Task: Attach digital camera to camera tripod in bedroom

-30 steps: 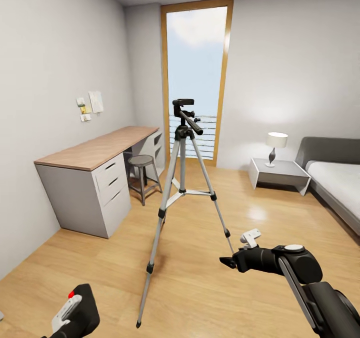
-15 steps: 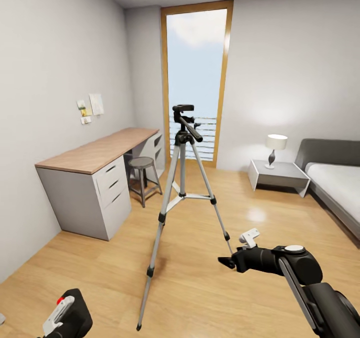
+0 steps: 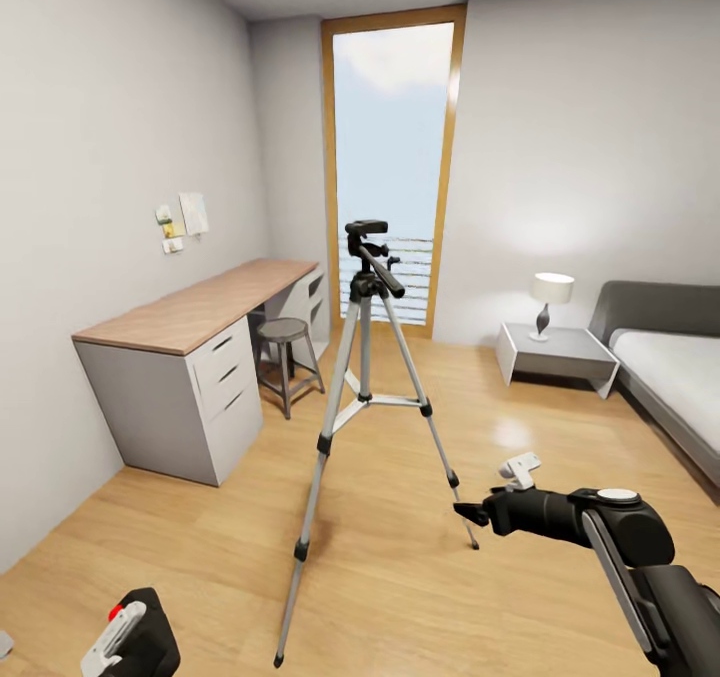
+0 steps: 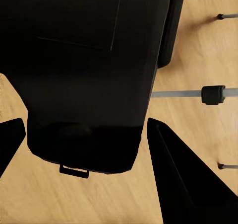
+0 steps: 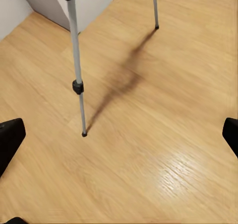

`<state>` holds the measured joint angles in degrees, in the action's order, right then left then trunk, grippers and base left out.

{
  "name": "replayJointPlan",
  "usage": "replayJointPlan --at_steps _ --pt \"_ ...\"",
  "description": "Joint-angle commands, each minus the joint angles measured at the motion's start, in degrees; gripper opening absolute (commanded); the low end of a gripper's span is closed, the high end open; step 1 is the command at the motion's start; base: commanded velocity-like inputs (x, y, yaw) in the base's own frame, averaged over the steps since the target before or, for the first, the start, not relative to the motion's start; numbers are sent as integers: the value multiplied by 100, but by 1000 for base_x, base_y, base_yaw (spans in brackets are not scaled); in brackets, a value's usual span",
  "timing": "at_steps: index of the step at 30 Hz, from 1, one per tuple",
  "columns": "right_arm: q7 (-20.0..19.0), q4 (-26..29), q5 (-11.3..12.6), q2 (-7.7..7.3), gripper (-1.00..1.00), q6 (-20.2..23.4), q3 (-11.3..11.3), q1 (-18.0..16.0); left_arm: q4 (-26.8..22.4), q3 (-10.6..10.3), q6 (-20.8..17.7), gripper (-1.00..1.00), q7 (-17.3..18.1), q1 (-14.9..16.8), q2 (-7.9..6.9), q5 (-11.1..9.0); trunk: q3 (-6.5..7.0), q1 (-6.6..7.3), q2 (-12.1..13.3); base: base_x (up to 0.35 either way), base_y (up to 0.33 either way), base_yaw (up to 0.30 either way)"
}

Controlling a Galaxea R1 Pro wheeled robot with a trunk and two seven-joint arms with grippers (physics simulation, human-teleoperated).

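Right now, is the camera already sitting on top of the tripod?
No, the tripod head is bare, and the digital camera is low in the left hand.

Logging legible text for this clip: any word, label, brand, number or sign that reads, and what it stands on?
None can be read.
Notes pinned to the wall above the desk: too small and blurred to tell if they carry writing.
Digital camera in the left gripper: no marking visible.
Camera tripod: no brand or label visible.
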<state>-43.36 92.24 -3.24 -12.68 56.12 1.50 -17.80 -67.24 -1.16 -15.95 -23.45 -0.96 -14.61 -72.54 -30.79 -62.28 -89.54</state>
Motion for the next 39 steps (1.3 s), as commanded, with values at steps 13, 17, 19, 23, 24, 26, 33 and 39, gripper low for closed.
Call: replayJointPlan --at_steps 13,17,19,23,24,26,33,39 --pt "-370 7 -31 71 100 -353 134 -3 551 27 -641 -100 1220 549 -415 -5 229 286 520 0 0 -24" --pt "-362 12 -28 125 100 -266 137 -93 1054 8 -747 -100 1829 649 -444 -8 301 374 680 0 0 -55" --pt "-357 12 -28 138 100 -260 140 -159 1105 3 -757 -100 1898 659 -430 -11 337 418 760 0 0 -19" --pt "-351 13 -23 155 100 -262 146 -312 1166 -1 -755 -100 1978 670 -371 -9 409 506 921 0 0 -10" --pt "-351 13 -22 157 100 -267 145 -328 1172 1 -737 -100 1984 672 -349 -8 426 528 961 0 0 -4" --pt "-350 13 -21 162 100 -274 143 -350 1181 3 -657 -100 1991 673 -305 -4 462 572 1041 0 0 -6" --pt "-369 14 -19 169 100 -302 136 -376 1172 -19 -464 -100 2034 669 -245 27 586 725 1322 0 0 -75" --pt "-380 14 -20 135 100 -311 157 -388 1142 -21 -403 -100 2049 637 -246 50 683 857 1562 0 0 -201"
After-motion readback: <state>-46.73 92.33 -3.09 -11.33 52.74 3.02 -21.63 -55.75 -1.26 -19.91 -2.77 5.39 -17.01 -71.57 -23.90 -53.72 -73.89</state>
